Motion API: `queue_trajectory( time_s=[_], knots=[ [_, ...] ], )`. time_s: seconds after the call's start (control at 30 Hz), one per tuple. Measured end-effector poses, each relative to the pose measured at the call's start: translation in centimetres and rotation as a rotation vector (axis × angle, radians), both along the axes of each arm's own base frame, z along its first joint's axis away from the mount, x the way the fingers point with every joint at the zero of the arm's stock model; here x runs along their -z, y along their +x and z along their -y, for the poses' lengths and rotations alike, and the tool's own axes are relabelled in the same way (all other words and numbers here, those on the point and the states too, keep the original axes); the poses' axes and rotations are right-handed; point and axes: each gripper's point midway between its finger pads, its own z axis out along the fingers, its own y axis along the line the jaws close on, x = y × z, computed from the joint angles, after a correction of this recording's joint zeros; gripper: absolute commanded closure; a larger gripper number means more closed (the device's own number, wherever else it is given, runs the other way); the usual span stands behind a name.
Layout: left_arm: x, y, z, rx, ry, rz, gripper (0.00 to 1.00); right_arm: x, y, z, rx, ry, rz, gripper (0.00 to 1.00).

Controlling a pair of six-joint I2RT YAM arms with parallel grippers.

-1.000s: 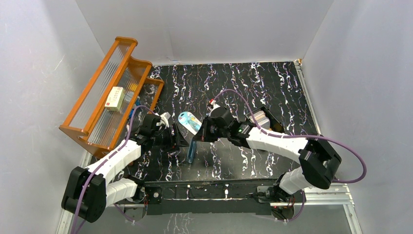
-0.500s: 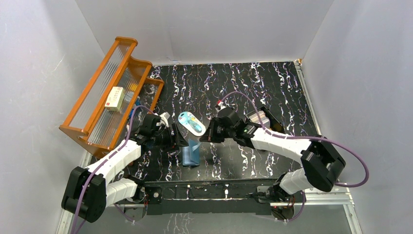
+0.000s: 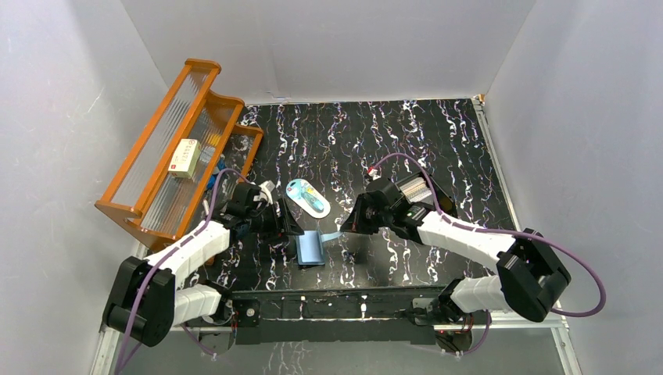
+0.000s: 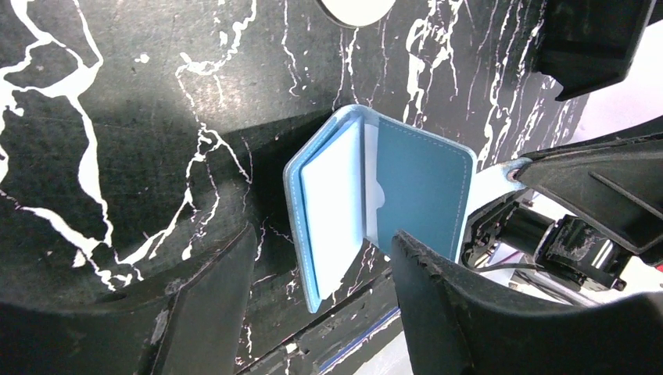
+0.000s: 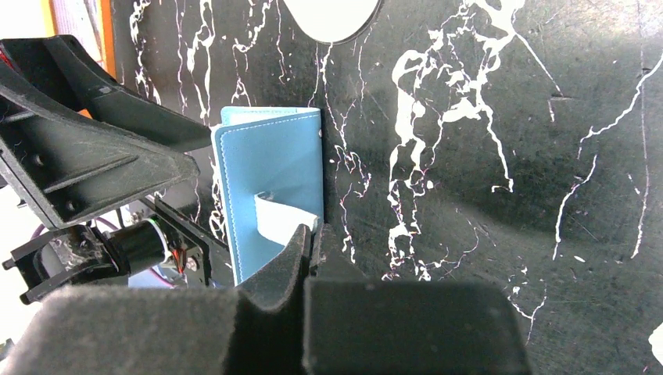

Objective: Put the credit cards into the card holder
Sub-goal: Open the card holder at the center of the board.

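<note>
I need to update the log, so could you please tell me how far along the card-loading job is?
Done: the card holder lies part-open on the table. In hand: the right gripper pinches its pale strap, and the open left gripper straddles it. Left: no card is visibly loaded; the credit cards sit stacked beside the right arm, all to be inserted.

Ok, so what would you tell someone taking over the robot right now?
Left gripper: open, at the card holder.
Right gripper: shut on its pale strap.
Card holder: on the table, half open.
Credit cards: a stack in the black box by the right arm.
Done: holder partly opened.
To do: pick up cards, slide them in.
</note>
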Motion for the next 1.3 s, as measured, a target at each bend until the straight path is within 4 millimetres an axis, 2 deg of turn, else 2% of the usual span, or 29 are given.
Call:
queue_trajectory(
  time_s=[0.2, 0.37, 0.6, 0.73, 0.8, 0.87, 1.0, 1.13, 1.3],
  knots=[
    [0.0, 0.4, 0.6, 0.008, -0.038, 0.017, 0.39, -0.1, 0.1, 0.2, 0.002, -0.001, 0.006, 1.0],
    [1.4, 0.0, 0.8, 0.012, -0.038, -0.025, 0.44, 0.3, 0.0, 0.5, 0.005, -0.009, 0.0, 1.0],
    [1.8, -0.2, 1.3, 0.02, -0.064, -0.022, 0.51, 1.8, -0.3, 1.5, 0.018, -0.036, -0.026, 1.0],
    [1.8, -0.4, 1.7, 0.017, -0.095, -0.022, 0.66, 2.2, -0.4, 1.8, 0.023, -0.045, -0.034, 1.0],
    [1.7, -0.5, 1.9, 0.018, -0.106, -0.023, 0.86, 2.2, -0.3, 1.9, 0.028, -0.046, -0.032, 0.97],
    [1.6, -0.4, 2.0, 0.015, -0.115, -0.023, 0.98, 2.2, -0.2, 2.1, 0.035, -0.051, -0.029, 0.89],
    [0.9, -0.4, 2.4, 0.017, -0.144, -0.018, 1.0, 2.1, -0.6, 2.9, 0.045, -0.082, -0.039, 0.7],
    [-0.2, -0.4, 2.8, 0.026, -0.167, 0.011, 1.0, 0.5, -0.6, 3.2, 0.046, -0.099, -0.039, 0.59],
    [-0.8, -0.5, 3.1, 0.038, -0.172, 0.03, 1.0, -4.1, -0.2, 1.2, 0.014, -0.011, 0.024, 0.58]
  ],
)
